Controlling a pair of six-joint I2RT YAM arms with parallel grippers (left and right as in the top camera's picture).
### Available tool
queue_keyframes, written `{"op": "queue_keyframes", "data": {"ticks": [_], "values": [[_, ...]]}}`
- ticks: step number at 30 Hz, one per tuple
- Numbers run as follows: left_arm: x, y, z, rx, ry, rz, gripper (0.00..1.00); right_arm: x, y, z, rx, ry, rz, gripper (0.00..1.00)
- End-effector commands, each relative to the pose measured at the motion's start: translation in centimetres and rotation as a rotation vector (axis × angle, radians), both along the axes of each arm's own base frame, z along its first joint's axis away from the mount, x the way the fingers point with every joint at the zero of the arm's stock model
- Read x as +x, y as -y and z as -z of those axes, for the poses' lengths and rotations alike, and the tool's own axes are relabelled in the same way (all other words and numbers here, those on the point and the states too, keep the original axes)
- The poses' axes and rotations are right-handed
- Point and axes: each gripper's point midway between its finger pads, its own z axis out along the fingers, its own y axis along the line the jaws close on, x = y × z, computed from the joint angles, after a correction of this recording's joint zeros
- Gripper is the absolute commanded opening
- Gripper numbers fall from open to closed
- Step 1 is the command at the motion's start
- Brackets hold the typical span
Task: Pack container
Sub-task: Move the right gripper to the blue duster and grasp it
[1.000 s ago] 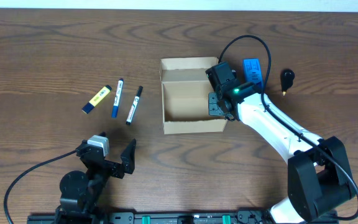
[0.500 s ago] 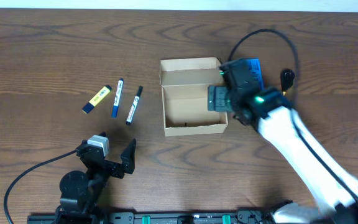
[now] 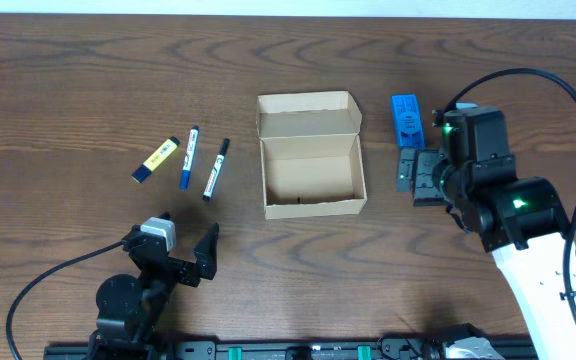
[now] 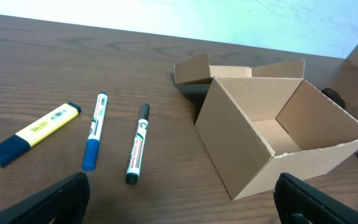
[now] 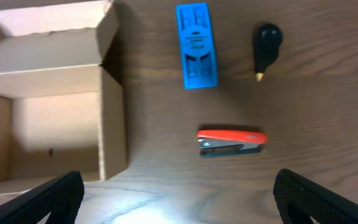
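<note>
My right hand (image 3: 409, 178) hangs wide open, holding nothing — the red stapler (image 5: 232, 142) lies under it, long axis running finger to finger; the container (image 3: 310, 207) stands open just beside it, on its left.

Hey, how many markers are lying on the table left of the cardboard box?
3: a yellow highlighter farthest left, a blue marker in the middle, a black marker nearest the cardboard box. None appears hidden.
</note>
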Motion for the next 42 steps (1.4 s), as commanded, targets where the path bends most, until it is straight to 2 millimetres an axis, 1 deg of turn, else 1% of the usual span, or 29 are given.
{"op": "queue_keyframes", "data": {"ticks": [1, 4, 8, 13, 18, 22, 25, 27, 34, 38, 42], "values": [[0.0, -0.1, 1.1, 0.000, -0.023, -0.005, 0.95, 0.9, 1.0, 0.2, -0.048, -0.005, -0.035, 0.99], [0.0, -0.1, 1.1, 0.000, -0.023, -0.005, 0.95, 2.5, 1.6, 1.0, -0.069, -0.005, -0.038, 0.99], [0.0, -0.1, 1.1, 0.000, -0.022, -0.005, 0.95, 5.2, 2.4, 2.8, -0.093, -0.014, -0.039, 0.99], [0.0, -0.1, 1.1, 0.000, -0.022, -0.005, 0.95, 8.5, 3.0, 6.2, -0.099, -0.048, -0.063, 0.99], [0.0, -0.1, 1.1, 0.000, -0.023, -0.005, 0.95, 11.8, 3.7, 10.4, -0.108, -0.070, -0.073, 0.99], [0.0, -0.1, 1.1, 0.000, -0.023, -0.005, 0.95, 13.7, 3.7, 13.5, -0.103, -0.077, -0.071, 0.99], [0.0, -0.1, 1.1, 0.000, -0.023, -0.005, 0.95, 15.1, 3.3, 15.6, -0.090, -0.070, -0.089, 0.99], [0.0, -0.1, 1.1, 0.000, -0.022, -0.005, 0.95, 15.9, 3.3, 16.8, -0.090, -0.062, -0.088, 0.99], [0.0, -0.1, 1.1, 0.000, -0.023, -0.005, 0.95, 17.7, 3.2, 19.6, -0.090, -0.043, -0.086, 0.99], [0.0, -0.1, 1.1, 0.000, -0.022, -0.005, 0.95, 17.8, 2.7, 21.2, -0.068, -0.056, -0.101, 0.99], [0.0, -0.1, 1.1, 0.000, -0.023, -0.005, 0.96, 17.9, 2.7, 21.9, -0.067, -0.063, -0.099, 0.99]]}}
